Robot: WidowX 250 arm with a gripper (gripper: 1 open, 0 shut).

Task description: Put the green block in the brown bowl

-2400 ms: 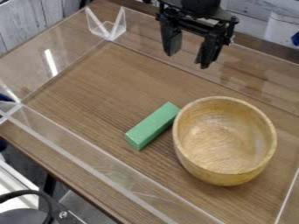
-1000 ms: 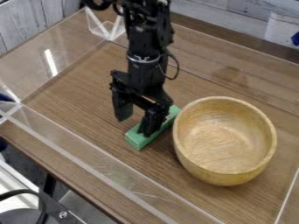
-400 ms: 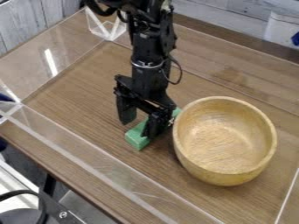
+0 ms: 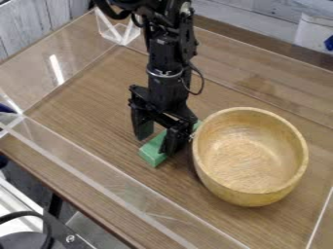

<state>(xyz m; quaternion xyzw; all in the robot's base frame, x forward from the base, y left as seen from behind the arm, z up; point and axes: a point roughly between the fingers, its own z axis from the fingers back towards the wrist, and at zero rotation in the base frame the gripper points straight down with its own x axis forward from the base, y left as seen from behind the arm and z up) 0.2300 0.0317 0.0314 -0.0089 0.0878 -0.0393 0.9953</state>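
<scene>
Jaws spread wide in the black gripper [image 4: 159, 138], poised low over the green block [image 4: 154, 157], with nothing visibly pinched. Hard to tell from this one view whether touching the block or just above it. Block lying flat on the wooden table [image 4: 78, 107], just beside the brown bowl [image 4: 250, 160], outside it, partly hidden under the fingers.

Probably light and stiff, to judge by the plain, straight-edged look; unlikely to squash, sag or break under a moderate squeeze. Matte faces, so likely fair grip, though perhaps a little slick if pinched only near the top edge. Best taken across the narrow width, by the two long sides, close to mid-length, for even balance and little swing in the lift. Worth avoiding: a hold near one end, likely to let the other end droop or twist the bar round. Also worth minding: the bowl's thick wall close by, with scant room for the finger on that side. Once pinched squarely, lift clear of the rim before moving across, then release low inside
</scene>
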